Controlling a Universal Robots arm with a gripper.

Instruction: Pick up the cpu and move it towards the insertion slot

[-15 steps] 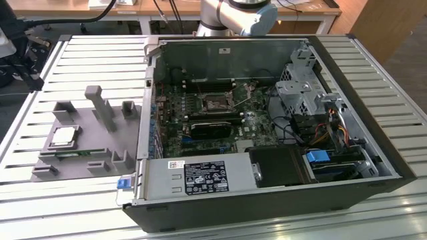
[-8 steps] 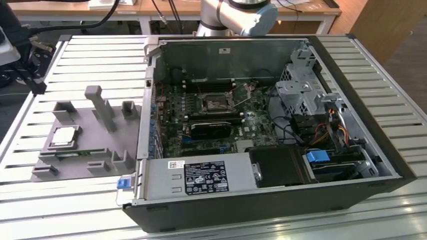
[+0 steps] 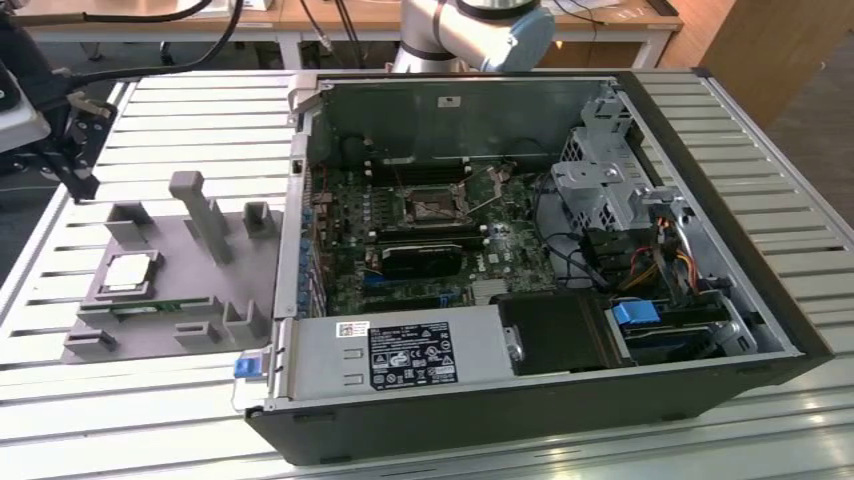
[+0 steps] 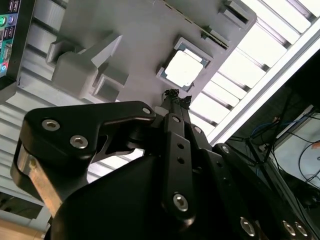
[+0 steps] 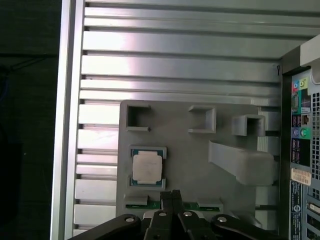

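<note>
- One gripper (image 5: 170, 194) showed in both wrist views, its jaws drawn together with no visible gap and nothing between them. It hung near the cpu, apart from it and not touching.
- One cpu (image 5: 146, 167) lay flat, silvery top up, in a framed square recess of the grey fixture (image 3: 180, 285), at the lower left of the exterior view. By my judgement the recess held it square and level so that it could be taken from above.
- One insertion slot (image 3: 434, 205) sat on the motherboard near the middle of the exterior view, well apart from the cpu. Its dark centre looked bare.
- One computer case (image 3: 441, 95) lay on its side with the panel off, which I judged was meant to turn the board and its slot upward for reach.
- One thin green memory strip (image 3: 147, 308) rested in holders on the fixture just beside the cpu's recess.
- Judged from this, the pick had not yet been made, since the cpu sat untouched in its recess.
</note>
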